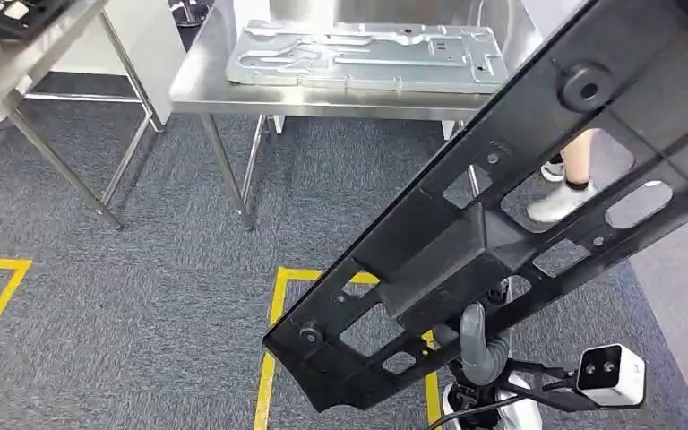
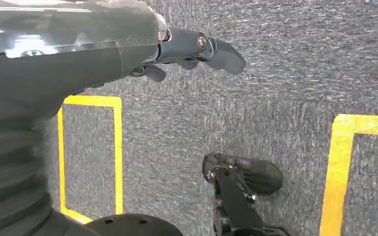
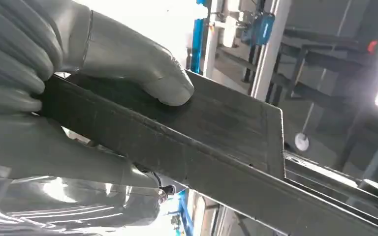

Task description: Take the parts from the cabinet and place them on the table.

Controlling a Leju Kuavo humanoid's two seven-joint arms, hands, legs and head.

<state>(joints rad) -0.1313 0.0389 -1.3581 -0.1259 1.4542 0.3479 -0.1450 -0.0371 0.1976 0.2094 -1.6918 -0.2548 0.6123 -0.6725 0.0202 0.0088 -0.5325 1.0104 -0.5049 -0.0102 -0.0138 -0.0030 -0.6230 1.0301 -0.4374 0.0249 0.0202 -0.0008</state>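
Note:
A long black plastic part (image 1: 502, 215) with cut-outs slants across the head view from lower middle to upper right. My right hand (image 3: 93, 98) grips this black part (image 3: 211, 147), thumb pressed on its flat face and fingers under it. A steel table (image 1: 206, 85) stands ahead with a silver stamped metal panel (image 1: 367, 55) lying on it. My left hand (image 2: 187, 49) hangs over the grey carpet with its fingers spread and nothing in it.
A second steel table (image 1: 18, 72) stands at the far left with a dark tray (image 1: 13, 16) on it. Yellow tape lines (image 1: 273, 313) mark the carpet. A person's leg and white shoe (image 1: 563, 199) show behind the black part. A white camera unit (image 1: 609, 372) sits low right.

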